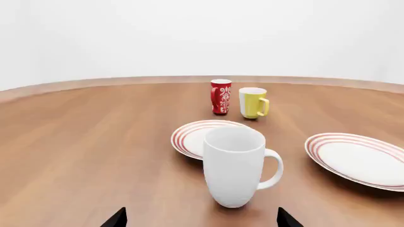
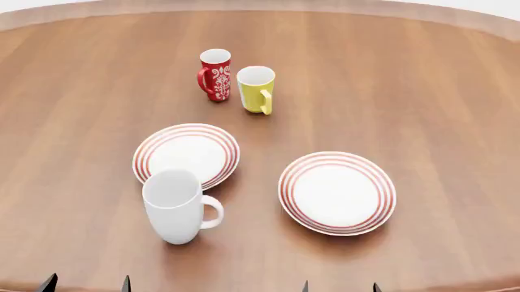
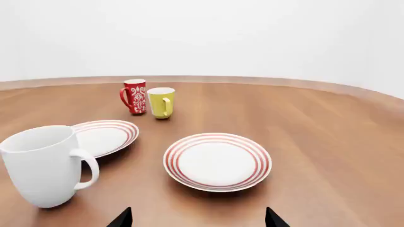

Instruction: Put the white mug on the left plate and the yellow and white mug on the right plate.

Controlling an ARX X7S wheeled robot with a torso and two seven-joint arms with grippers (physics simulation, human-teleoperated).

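Note:
The white mug (image 2: pixel 177 205) (image 1: pixel 235 163) (image 3: pixel 45 163) stands upright on the table just in front of the left plate (image 2: pixel 187 154) (image 1: pixel 194 137) (image 3: pixel 104 135), handle to the right. The yellow and white mug (image 2: pixel 257 89) (image 1: pixel 253 102) (image 3: pixel 162 102) stands further back. The right plate (image 2: pixel 337 192) (image 1: pixel 360 159) (image 3: pixel 218 161) lies bare. My left gripper (image 2: pixel 85 284) (image 1: pixel 200 218) is open at the near edge, short of the white mug. Open as well, my right gripper (image 2: pixel 340 287) (image 3: pixel 197 218) hangs in front of the right plate with nothing between its fingers.
A red mug with a white ornament pattern (image 2: pixel 215 74) (image 1: pixel 220 96) (image 3: pixel 134 96) stands close beside the yellow and white mug, on its left. The round wooden table (image 2: pixel 422 91) ends in a curved far rim.

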